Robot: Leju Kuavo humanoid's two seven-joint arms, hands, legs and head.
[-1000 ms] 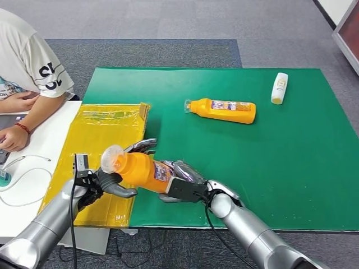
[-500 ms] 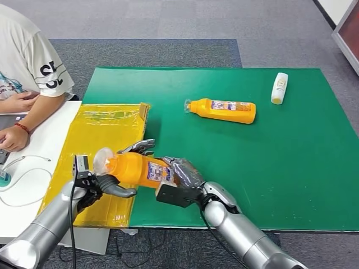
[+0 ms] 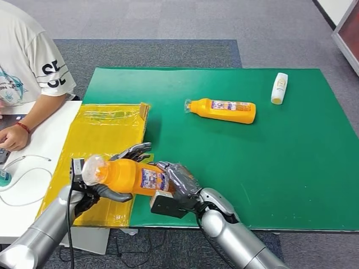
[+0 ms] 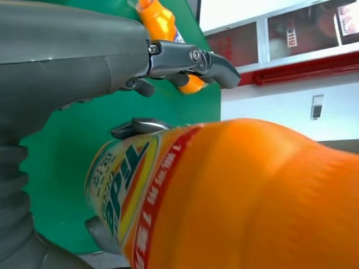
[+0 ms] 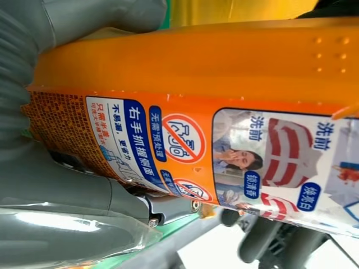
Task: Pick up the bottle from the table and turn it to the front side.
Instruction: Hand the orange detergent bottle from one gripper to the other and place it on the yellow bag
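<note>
Both my hands are on the orange bottle [image 3: 127, 176], lifted clear of the worktop [image 3: 262, 168] near its front edge. My left hand [image 3: 111, 178] grips the neck end, thumb under and darker fingers over the top, the clear cap [image 3: 92, 168] sticking out past it toward the yellow sheet [image 3: 101, 140]. My right hand [image 3: 180, 180] clasps the base end, fingers wrapped round the bottle's bottom. The bottle lies roughly level, cap end over the yellow sheet, base end over the green mat [image 3: 237, 162]. The left wrist view has the bottle [image 4: 237, 196] close and blurred, a label with blue lettering and a red band on it, my left hand [image 4: 84, 61] alongside. The right wrist view has the bottle [image 5: 190, 84] pressed against my right hand [image 5: 50, 185], a label panel of small pictures and a red prohibition mark facing the camera. Left of the bottle, a white tabletop [image 3: 30, 162] carries a thin cable [image 3: 25, 168], and a person in a white printed shirt [image 3: 25, 61] leans a forearm on it. Farther out on the green mat, well apart from the bottle, a second orange bottle [image 3: 222, 110] lies on its side with its cap pointing toward the yellow sheet. Beyond that, near the far right corner of the mat, a small white bottle [image 3: 279, 88] lies down. Grey carpet [image 3: 169, 22] past the worktop.
</note>
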